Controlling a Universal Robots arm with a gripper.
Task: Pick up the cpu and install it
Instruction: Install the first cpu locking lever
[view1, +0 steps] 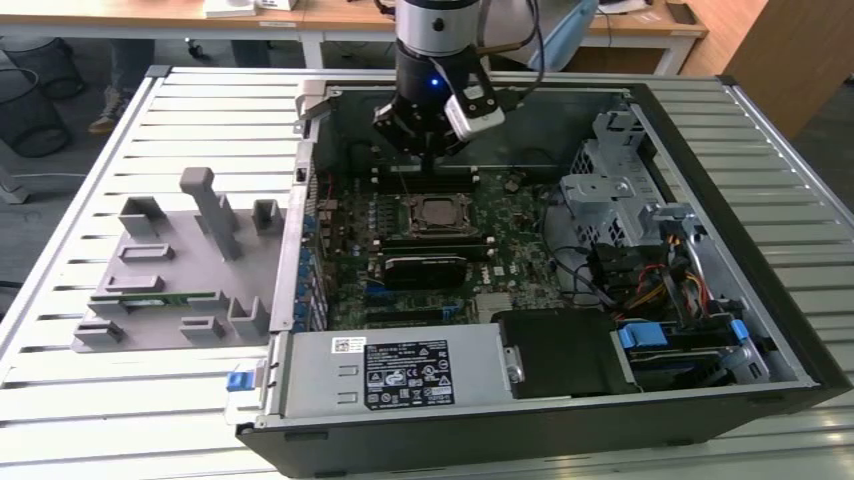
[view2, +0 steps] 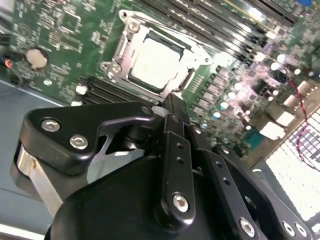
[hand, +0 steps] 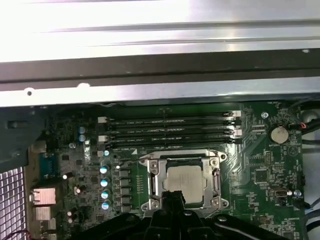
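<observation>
The cpu (view1: 434, 213) lies flat in the black socket frame (view1: 467, 232) on the green motherboard inside the open computer case; its silver-white top shows in both wrist views (view2: 155, 62) (hand: 184, 181). The metal bracket (view2: 131, 30) surrounds it. My gripper (view1: 427, 152) hangs over the board just beyond the socket, above the memory slots (hand: 170, 130). Its black fingers (view2: 172, 107) stand together with nothing between them, their tips a little short of the cpu's edge in the first wrist view (hand: 172, 198).
The case (view1: 747, 130) lies open on a slatted metal table (view1: 200, 110). A grey fixture (view1: 174, 270) on the exterior view's left holds a green memory stick (view1: 154, 298). The power supply (view1: 400, 370), drive cage (view1: 607, 190) and cables (view1: 654, 290) crowd the case.
</observation>
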